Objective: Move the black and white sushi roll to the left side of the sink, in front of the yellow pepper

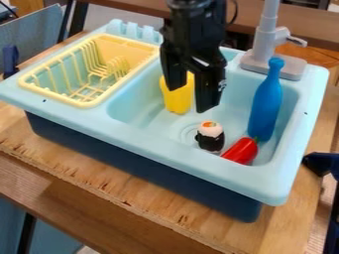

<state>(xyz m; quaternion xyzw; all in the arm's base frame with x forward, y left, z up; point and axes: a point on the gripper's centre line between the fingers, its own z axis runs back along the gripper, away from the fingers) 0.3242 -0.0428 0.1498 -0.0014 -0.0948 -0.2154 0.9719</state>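
- The black two-finger gripper (190,98) hangs down over the basin of the light-blue plastic toy sink (179,154), its arm coming in from the top edge of the view.
- Its two fingers stand well apart, with a wide gap between the tips; nothing is clamped between them.
- Through that gap shows part of a yellow, cup-like plastic object (178,102), which stands in the basin behind the gripper. One finger overlaps its upper part in the view; whether the two touch, I cannot tell.
- Nearer the front of the basin, below the gripper in the view, is a toy sushi roll (210,140) with a black wrap, a white top and an orange spot. It sits by the round drain (187,133), apart from the fingertips.
- Just beside the roll lies a shiny red toy pepper (242,151), tilted, its green stem end pointing to the blue bottle.
- That slim blue plastic bottle (266,104) leans up at the basin's side, near the grey faucet (265,42).
- A yellow plastic dish rack (86,103) fills the sink's other compartment.
- The sink's dark-blue base (139,168) rests on a wooden board (92,171).
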